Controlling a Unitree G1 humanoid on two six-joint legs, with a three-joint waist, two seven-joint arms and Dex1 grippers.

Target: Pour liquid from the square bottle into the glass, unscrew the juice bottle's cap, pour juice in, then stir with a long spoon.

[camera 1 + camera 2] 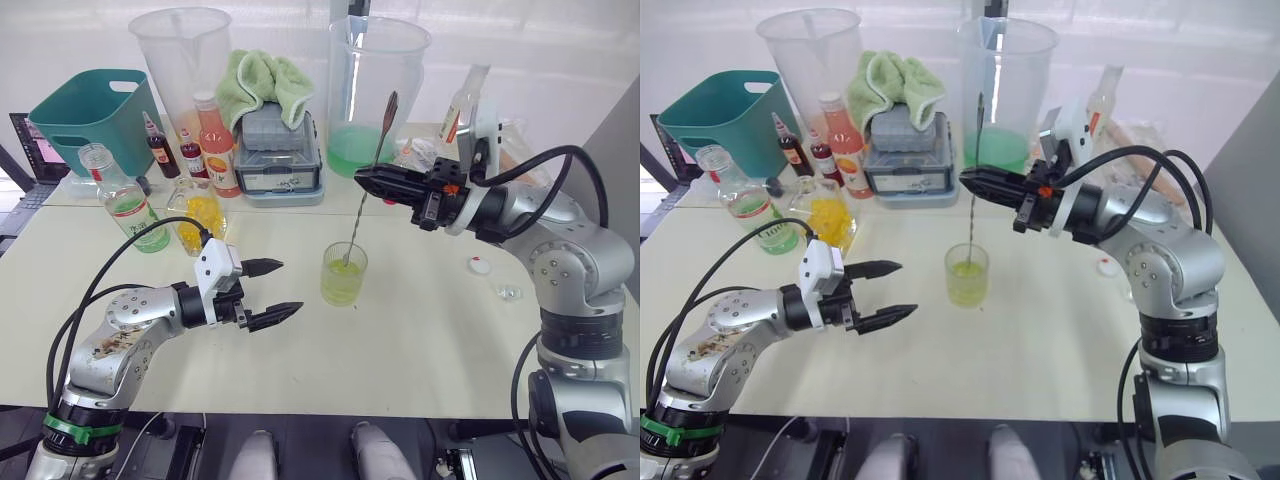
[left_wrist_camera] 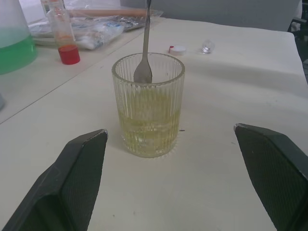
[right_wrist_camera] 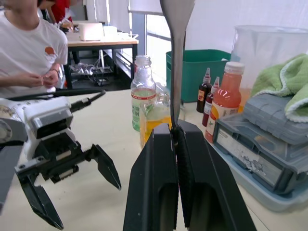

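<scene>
The ribbed glass stands mid-table, about half full of yellow-green liquid. The long spoon stands nearly upright, its small bowl down inside the glass near the liquid surface. My right gripper is shut on the spoon's stem above the glass. My left gripper is open, low over the table just left of the glass and holding nothing. The square bottle with yellow liquid and the uncapped juice bottle stand at the far left. The white cap lies right of the glass.
Two big clear pitchers stand at the back, the right one holding green liquid. A teal basket, an orange-pink bottle, small dark red bottles and a grey box under a green towel line the back. A person sits beyond the table.
</scene>
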